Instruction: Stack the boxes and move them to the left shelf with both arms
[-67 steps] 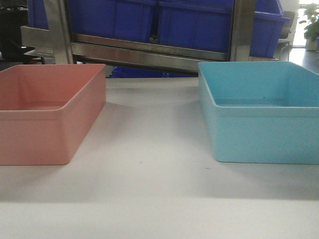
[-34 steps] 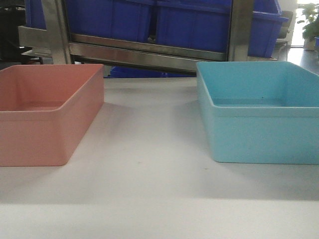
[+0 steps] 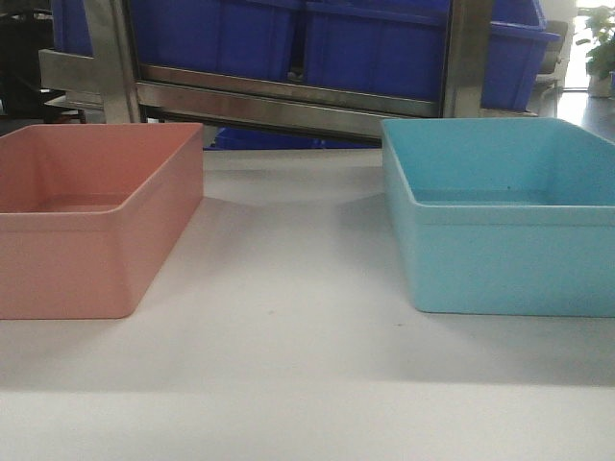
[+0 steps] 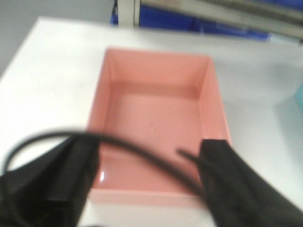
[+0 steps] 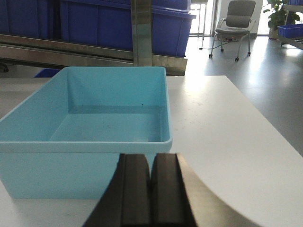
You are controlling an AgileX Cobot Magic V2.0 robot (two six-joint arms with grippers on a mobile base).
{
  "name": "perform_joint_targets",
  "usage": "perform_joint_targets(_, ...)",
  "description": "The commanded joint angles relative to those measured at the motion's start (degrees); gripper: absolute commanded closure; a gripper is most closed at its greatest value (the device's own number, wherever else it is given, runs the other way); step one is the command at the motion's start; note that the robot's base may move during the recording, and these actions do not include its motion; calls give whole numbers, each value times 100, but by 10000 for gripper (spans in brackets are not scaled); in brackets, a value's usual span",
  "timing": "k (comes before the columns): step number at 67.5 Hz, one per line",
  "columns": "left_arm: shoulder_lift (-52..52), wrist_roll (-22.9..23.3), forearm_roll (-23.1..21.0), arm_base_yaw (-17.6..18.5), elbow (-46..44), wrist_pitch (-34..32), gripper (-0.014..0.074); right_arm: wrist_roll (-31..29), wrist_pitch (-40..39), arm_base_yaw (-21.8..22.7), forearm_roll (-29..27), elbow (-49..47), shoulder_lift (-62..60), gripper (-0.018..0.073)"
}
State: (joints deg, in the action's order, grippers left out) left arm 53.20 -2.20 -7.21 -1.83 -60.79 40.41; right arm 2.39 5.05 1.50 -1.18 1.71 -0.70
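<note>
Left gripper (image 4: 150, 161) spread wide, empty, low in frame above the pink open box (image 4: 156, 118); right gripper (image 5: 151, 163) pressed together, empty, bottom centre before the plain blue box (image 5: 94, 127).

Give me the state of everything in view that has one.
Pink box: upright on the table, empty, not stacked.
Blue box: upright on the table, empty, apart from the pink one.
Left gripper: open, fingers spread wide by the pink box's near end.
Right gripper: shut, holding nothing, short of the blue box.
</note>
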Motion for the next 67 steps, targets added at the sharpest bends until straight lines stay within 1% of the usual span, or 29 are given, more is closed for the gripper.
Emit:
perform_joint_targets(1, 552, 13, -100, -94, -668, 303, 90, -21, -505, 11, -19, -138, -95, 507)
perform_joint_targets(5, 1026, 13, -100, -226, -1101, 821, 49, -21, -505, 11, -19, -138, -95, 507)
perform_joint_targets(7, 1255, 13, -100, -334, -1314, 1109, 42, -21, -505, 11, -19, -138, -95, 507)
perform_joint_targets(12, 1963, 3, -100, -635, -2009, 1712, 41, -21, -505, 11, -19, -138, -95, 507)
perform_joint_targets(17, 2645, -188, -100, -922, -2684, 2320, 41, -21, -505, 11, -19, -138, -95, 507)
perform_joint_targets(22, 3318, -371, -145, -1032, -3356, 2785, 41, -21, -505, 11, -19, -138, -95, 507)
perform_joint_targets(27, 3942, -493, -145, -1032, -3970, 3106, 41, -21, -505, 11, -19, -138, -95, 507)
perform_joint_targets(32, 4484, -569, -178, -995, -4469, 3154, 41, -21, -505, 11, -19, -138, -95, 507)
perform_joint_targets(39, 5113, -648, -188, -883, -4918, 3062, 41, -21, -505, 11, -19, -138, -95, 507)
perform_joint_targets(48, 5632, -659, -188, -787, -4984, 2815, 41, -21, -609, 10, -19, -138, -95, 507)
perform_joint_targets(54, 5928, -786, -188, -766, -4984, 2613, 41, -21, -630, 10, -19, -138, -95, 507)
perform_joint_targets(67, 6475, -785, -188, -766, -4984, 2352, 41, -21, -630, 10, -19, -138, -95, 507)
